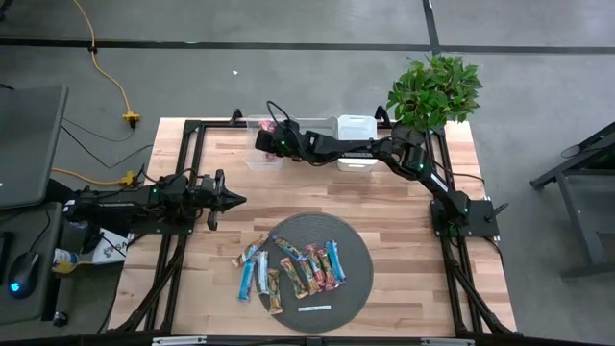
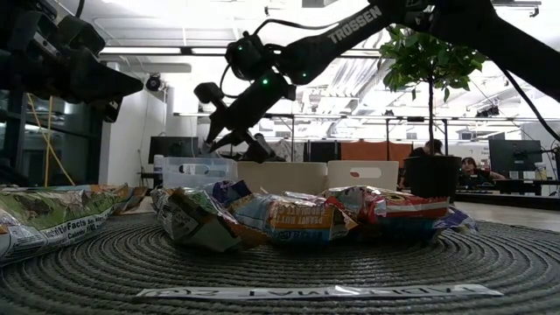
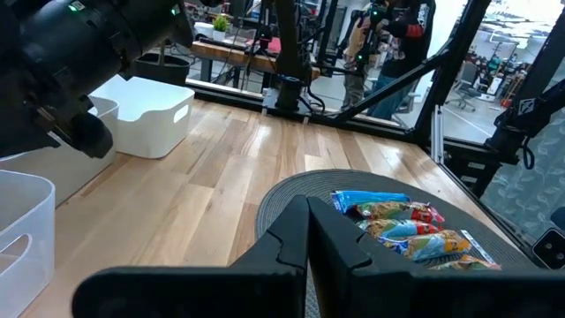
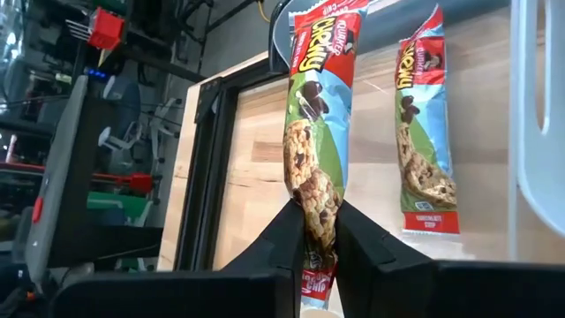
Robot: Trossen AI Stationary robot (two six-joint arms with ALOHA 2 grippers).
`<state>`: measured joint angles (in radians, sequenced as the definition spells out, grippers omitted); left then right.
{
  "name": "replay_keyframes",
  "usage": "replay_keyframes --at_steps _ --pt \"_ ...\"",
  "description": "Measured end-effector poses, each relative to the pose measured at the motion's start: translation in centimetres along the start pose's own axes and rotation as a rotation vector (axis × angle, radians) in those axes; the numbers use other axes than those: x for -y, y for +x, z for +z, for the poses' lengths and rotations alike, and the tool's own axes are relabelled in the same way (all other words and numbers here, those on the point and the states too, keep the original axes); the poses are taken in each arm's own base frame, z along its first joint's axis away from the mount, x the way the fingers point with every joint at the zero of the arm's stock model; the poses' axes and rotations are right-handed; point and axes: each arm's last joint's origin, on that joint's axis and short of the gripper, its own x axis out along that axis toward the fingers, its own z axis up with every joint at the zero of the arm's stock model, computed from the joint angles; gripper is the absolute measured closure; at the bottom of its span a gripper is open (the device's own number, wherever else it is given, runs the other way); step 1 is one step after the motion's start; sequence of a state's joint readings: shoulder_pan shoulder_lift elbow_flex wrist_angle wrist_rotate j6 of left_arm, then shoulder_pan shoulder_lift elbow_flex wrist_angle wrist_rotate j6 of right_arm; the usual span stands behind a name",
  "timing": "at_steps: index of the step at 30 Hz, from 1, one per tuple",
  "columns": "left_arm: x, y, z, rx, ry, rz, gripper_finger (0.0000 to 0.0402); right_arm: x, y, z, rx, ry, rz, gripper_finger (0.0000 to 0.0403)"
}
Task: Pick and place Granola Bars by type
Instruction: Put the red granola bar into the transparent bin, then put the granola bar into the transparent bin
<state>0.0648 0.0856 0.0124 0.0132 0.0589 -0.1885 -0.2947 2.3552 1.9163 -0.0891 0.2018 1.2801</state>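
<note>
Several granola bars [image 1: 293, 269] in blue, red-pink and brown-orange wrappers lie in a heap on a round dark woven mat [image 1: 357, 240]; the low view shows the heap [image 2: 289, 219] close up. My right gripper [image 1: 272, 135] reaches to the far side, over a clear bin [image 1: 261, 156], and is shut on one blue-green bar [image 4: 316, 115]. A second like bar [image 4: 424, 132] lies flat on that bin's floor. My left gripper [image 1: 233, 200] hovers shut left of the mat, its fingers [image 3: 309, 243] pointing to the right, touching nothing. My right gripper pinches the blue-green bar between its two fingers, at the end [image 4: 316, 212] nearest the wrist, with the fingers lying along the bar. It comes from above, over the clear bin. The bar sticks out straight beyond the fingertips toward the bin floor, its red end [image 4: 322, 22] farthest away.
A white bin [image 1: 356, 154] stands right of the clear one at the far edge. A thin white label strip [image 1: 314, 308] lies on the mat's near side. A potted plant [image 1: 434, 88] fills the far right corner. Bare wood lies between mat and bins.
</note>
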Motion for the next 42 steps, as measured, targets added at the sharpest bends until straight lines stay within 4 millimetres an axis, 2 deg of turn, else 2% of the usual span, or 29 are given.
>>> replay_keyframes --at_steps 7,24,34,42 --pt "0.0 0.0 0.0 0.000 0.000 0.000 0.0401 0.0 0.0 0.0 -0.026 0.083 0.003 0.0358" --pt "0.0 0.0 0.0 0.000 0.000 0.000 0.0401 0.1 0.0 0.1 -0.039 0.057 0.002 0.0327" --pt "0.0 0.0 0.0 0.000 0.000 0.000 0.0401 -0.1 0.0 0.1 -0.076 -0.110 0.030 0.0297" --pt "0.0 0.0 0.0 0.000 0.000 0.000 0.0401 -1.3 -0.3 0.1 -0.144 -0.321 0.188 0.0279"
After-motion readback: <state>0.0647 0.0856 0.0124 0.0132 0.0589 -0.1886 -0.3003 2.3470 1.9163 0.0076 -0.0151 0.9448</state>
